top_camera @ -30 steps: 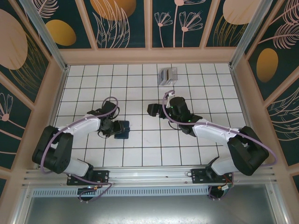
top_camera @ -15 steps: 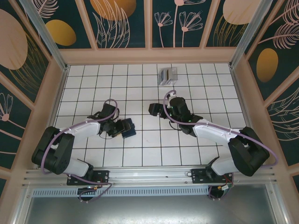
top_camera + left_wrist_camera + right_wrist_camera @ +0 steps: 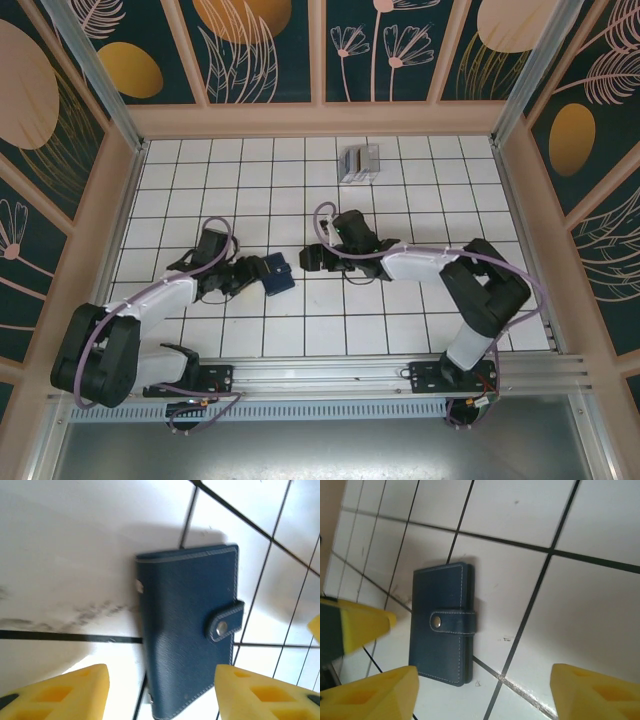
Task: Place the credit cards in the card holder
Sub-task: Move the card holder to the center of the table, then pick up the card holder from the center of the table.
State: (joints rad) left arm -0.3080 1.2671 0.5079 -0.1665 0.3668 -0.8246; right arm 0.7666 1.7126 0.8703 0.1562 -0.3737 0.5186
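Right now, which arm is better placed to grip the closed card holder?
Left, probably. The open left gripper straddles the near end of the card holder; the right gripper, also open, sits apart from it, farther back.

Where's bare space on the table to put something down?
Bare tiles lie either side of the cards, out to the left wall and right wall, and between the arm bases. Crowded at centre: left end effector and right end effector flank the holder.
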